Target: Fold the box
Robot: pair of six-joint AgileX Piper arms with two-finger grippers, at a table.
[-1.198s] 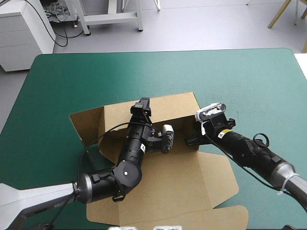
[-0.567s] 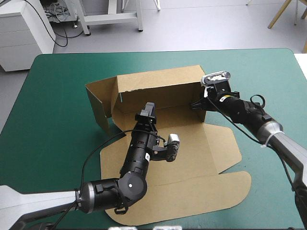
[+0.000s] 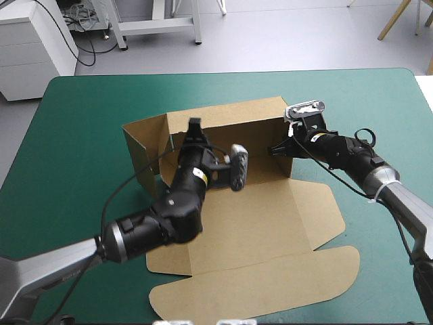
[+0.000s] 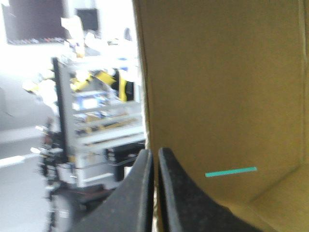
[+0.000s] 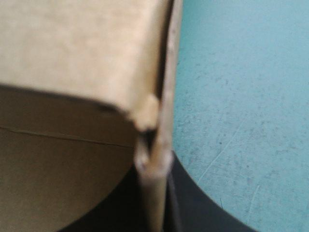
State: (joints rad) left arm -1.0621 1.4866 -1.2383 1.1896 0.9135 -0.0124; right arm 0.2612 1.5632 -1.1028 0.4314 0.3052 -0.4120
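Box [image 3: 270, 210] at the middle of the table [image 3: 74, 115], long axis left to right. Its rear wall [image 3: 237, 128] stands upright; the lid [image 3: 270, 284] lies flat, pointing to the near edge. Left gripper [image 3: 194, 127] is shut and empty by the wall's top edge, left of the middle. Right gripper [image 3: 277, 150] is clamped on the wall's right end.

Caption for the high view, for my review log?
The left gripper is shut and empty, the right gripper shut on the raised far wall of the brown box; its lid lies flat on the teal-green table.
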